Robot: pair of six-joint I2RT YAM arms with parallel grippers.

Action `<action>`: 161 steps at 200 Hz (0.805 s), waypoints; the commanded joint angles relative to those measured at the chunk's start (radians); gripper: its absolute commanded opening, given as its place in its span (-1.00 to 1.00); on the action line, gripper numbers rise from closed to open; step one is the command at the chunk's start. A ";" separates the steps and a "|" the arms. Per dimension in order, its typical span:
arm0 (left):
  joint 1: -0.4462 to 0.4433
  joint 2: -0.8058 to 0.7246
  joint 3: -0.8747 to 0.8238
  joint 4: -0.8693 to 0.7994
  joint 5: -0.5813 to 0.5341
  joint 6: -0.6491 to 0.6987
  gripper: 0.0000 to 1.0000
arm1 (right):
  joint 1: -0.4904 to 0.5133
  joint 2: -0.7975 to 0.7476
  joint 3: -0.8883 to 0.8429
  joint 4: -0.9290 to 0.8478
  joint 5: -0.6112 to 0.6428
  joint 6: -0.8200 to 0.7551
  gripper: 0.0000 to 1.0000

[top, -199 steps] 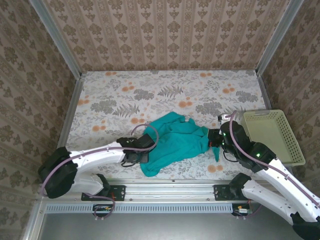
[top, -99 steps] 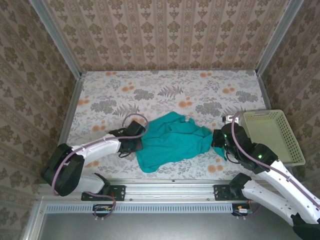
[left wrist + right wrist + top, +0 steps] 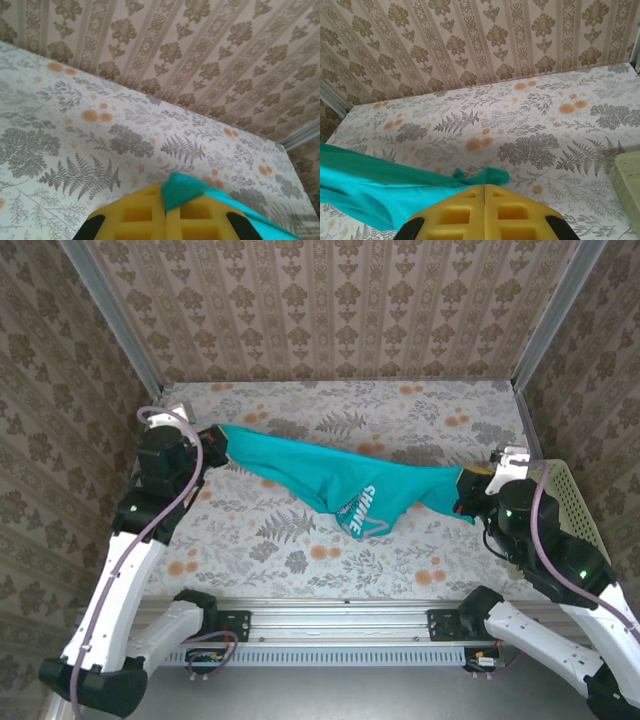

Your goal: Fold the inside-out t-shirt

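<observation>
The teal t-shirt hangs stretched in the air between both arms, sagging in the middle, where white lettering and part of a star outline face up. My left gripper at the far left is shut on one end of the shirt; a teal tuft sticks out between its yellow pads. My right gripper at the right is shut on the other end, with teal cloth bunched at its closed yellow fingertips and trailing off left.
A pale yellow plastic basket sits at the right edge behind my right arm, its corner beside the right gripper. The floral table cover lies bare under the shirt. Patterned walls and metal posts close in the back and sides.
The shirt lay crumpled near the front edge; the left gripper closed on it, then both arms rose and spread apart, pulling the shirt taut off the table.
</observation>
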 commanded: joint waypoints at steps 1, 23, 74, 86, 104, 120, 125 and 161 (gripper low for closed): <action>0.059 0.177 -0.126 -0.039 0.129 -0.020 -1.00 | -0.004 -0.012 -0.152 0.010 -0.055 0.038 -1.00; 0.086 0.337 -0.170 0.057 0.200 -0.033 -1.00 | -0.004 -0.014 -0.295 0.074 -0.155 0.102 -1.00; 0.094 0.715 -0.017 0.096 0.209 -0.010 -1.00 | -0.011 0.075 -0.303 0.076 -0.054 0.112 -1.00; 0.095 0.786 0.032 0.088 0.219 -0.002 -0.91 | -0.016 0.119 -0.276 0.084 -0.050 0.103 -1.00; 0.101 0.857 0.088 0.061 0.214 0.003 -0.53 | -0.019 0.180 -0.246 0.097 -0.057 0.096 -1.00; 0.097 0.821 0.059 0.053 0.175 0.001 0.01 | -0.020 0.198 -0.243 0.119 -0.067 0.090 -1.00; 0.094 0.792 0.039 0.049 0.150 0.002 0.14 | -0.021 0.197 -0.244 0.122 -0.067 0.091 -1.00; 0.069 0.627 -0.107 0.006 0.076 0.026 0.43 | -0.025 0.194 -0.264 0.135 -0.063 0.089 -1.00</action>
